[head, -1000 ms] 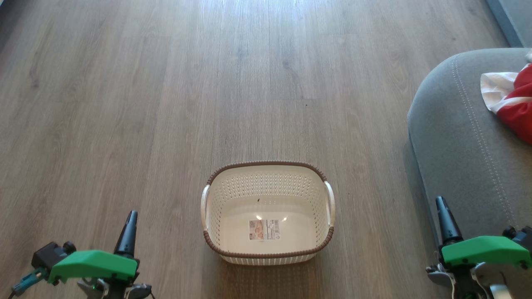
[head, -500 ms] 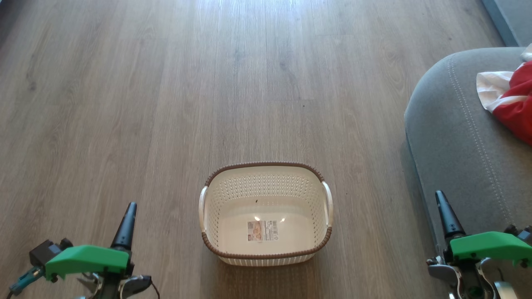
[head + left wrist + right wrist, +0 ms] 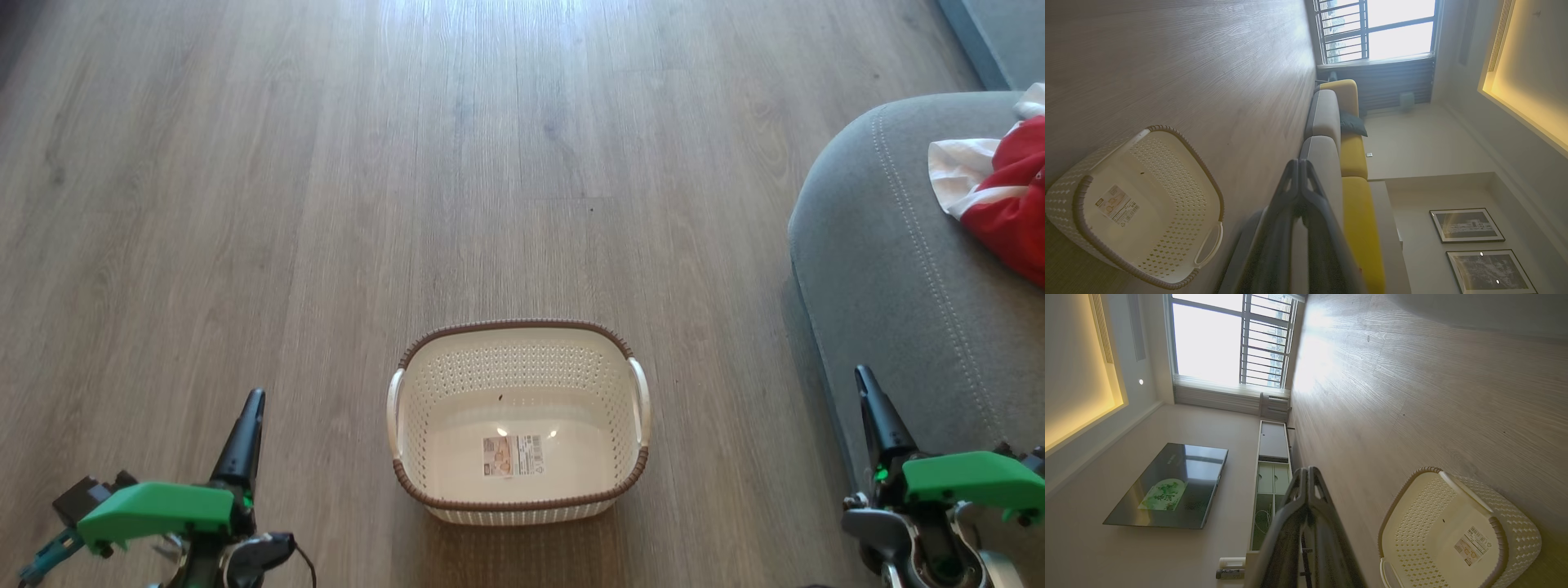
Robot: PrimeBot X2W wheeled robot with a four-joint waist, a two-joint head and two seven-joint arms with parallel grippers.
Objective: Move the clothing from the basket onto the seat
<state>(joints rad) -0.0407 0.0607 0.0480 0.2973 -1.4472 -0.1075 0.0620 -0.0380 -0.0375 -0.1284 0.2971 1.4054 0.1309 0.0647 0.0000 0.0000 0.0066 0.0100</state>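
You have two grippers, left [image 3: 249, 416] and right [image 3: 870, 400], both pinched shut and holding nothing, flanking one basket [image 3: 522, 325] on the floor [image 3: 326, 204]. One heap of clothing [image 3: 1008, 220] lies on the one seat [image 3: 890, 269]. Since a second ago the head camera has shifted slightly, and both grippers reach a little higher.

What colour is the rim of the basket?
Brown, with a woven look, around the cream basket; clearest in the head view.

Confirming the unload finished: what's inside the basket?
Only a label sticker on the bottom of the basket and a tiny dark speck; no fabric. In the head view the near rim covers the closest strip.
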